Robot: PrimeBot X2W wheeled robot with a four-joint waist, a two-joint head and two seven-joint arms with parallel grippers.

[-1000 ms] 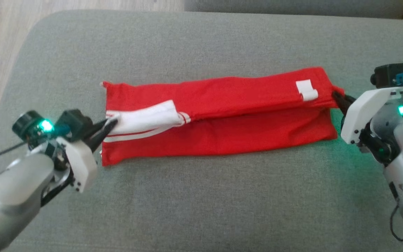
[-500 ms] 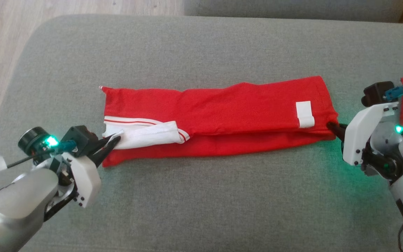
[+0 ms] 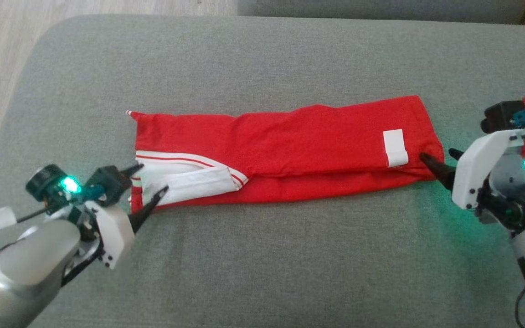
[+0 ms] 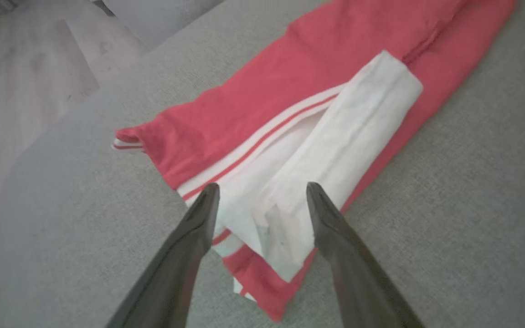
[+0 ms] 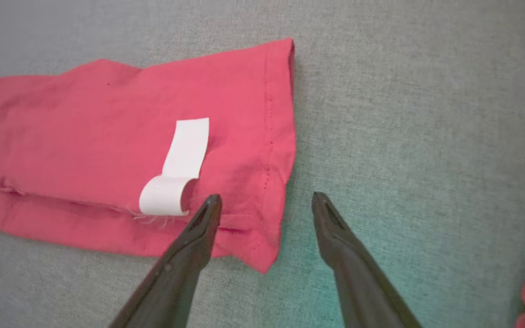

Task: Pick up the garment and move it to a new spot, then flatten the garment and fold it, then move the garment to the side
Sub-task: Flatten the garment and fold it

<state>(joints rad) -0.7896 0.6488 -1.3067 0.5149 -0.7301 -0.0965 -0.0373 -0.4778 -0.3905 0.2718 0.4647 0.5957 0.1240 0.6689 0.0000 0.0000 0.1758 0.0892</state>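
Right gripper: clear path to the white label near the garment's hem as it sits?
Probably yes. The right gripper is open, one finger over the red garment, with the white label just beside it, nothing lying between.

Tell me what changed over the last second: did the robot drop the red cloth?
Yes. The left hand and right hand were pinched shut on the two ends of the garment; both have now opened and let go, fingers spread at each end. The top layer was laid down further over the lower one. The garment is still a long folded strip lying across the gray cushion.
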